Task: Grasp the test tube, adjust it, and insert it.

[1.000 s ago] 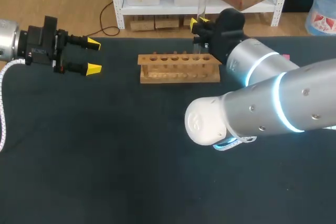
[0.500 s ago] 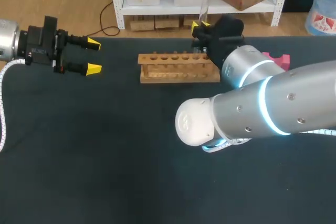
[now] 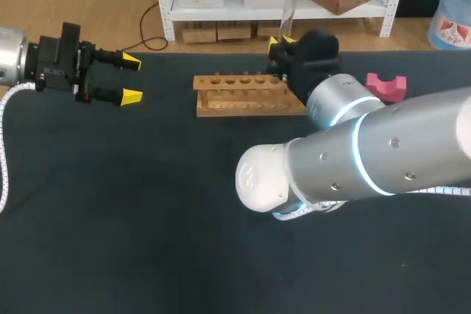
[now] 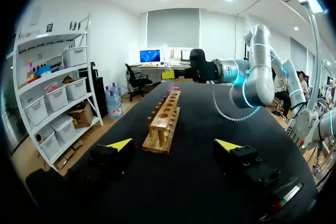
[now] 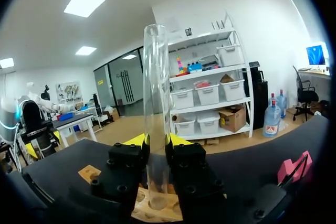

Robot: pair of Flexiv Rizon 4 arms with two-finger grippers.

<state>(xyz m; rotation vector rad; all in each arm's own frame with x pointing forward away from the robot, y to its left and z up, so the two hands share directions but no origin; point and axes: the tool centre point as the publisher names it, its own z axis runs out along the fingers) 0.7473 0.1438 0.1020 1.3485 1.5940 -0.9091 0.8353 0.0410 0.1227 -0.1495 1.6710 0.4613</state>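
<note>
The right arm enters from the right side of the head view and reaches across to the far edge of the black table [image 3: 147, 218]. The right gripper [image 5: 157, 141] pinches a clear glass test tube [image 5: 156, 103]: both fingers [image 5: 128, 158] press against the glass from opposite sides, with the yellow tips flanking it. The tube stands upright with its open mouth uppermost. Most of its length extends above the fingers, and its rounded lower end projects below them.

The lower end sits directly over the top face of the wooden test tube rack [image 3: 250, 95], at the rack's right end as the head view shows it. Whether the tube tip has entered a hole cannot be determined. The rack lies lengthwise along the far part of the table and carries a single row of holes.

A pink block [image 3: 386, 86] rests on the table to the right of the rack, apart from it.

The left gripper [image 3: 131, 79] hovers above the left part of the table, well apart from the rack. Its fingers are spread wide and hold nothing. In the left wrist view the rack lies ahead of it, end on.
</note>
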